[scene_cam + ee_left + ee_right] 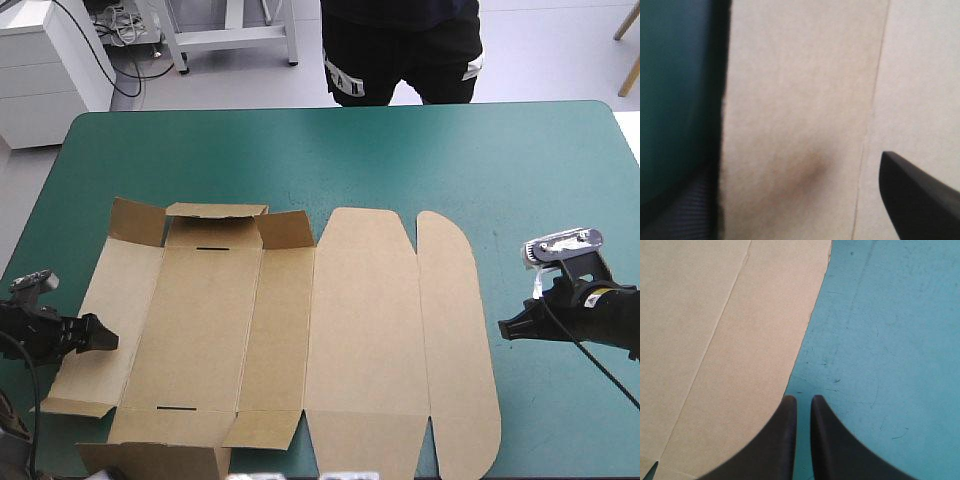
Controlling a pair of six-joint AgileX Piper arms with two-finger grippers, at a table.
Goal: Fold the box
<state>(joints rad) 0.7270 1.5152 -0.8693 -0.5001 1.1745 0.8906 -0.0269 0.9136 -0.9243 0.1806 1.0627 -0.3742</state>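
The brown box (pixel 300 330) lies as a cut sheet, mostly flat on the teal-green cover (pixel 450 150). Its small flaps at the far left (pixel 215 222) and at the near left (pixel 155 458) stand raised. My left gripper (pixel 98 336) is at the sheet's left panel and open. In the left wrist view its fingers (pixel 912 200) stand wide apart over the board (pixel 790 100), close to the panel's outer edge. My right gripper (pixel 507 328) is shut and holds nothing. Its tips (pixel 802 400) hang well above the cover just beside the rounded lid flap (pixel 715 340).
The sheet spans most of the table's width, and its near edge runs out of the high view. The table's far edge (pixel 340 108) lies well beyond the box. A strip of teal-green cover (pixel 570 400) lies between the lid flap and the table's right side.
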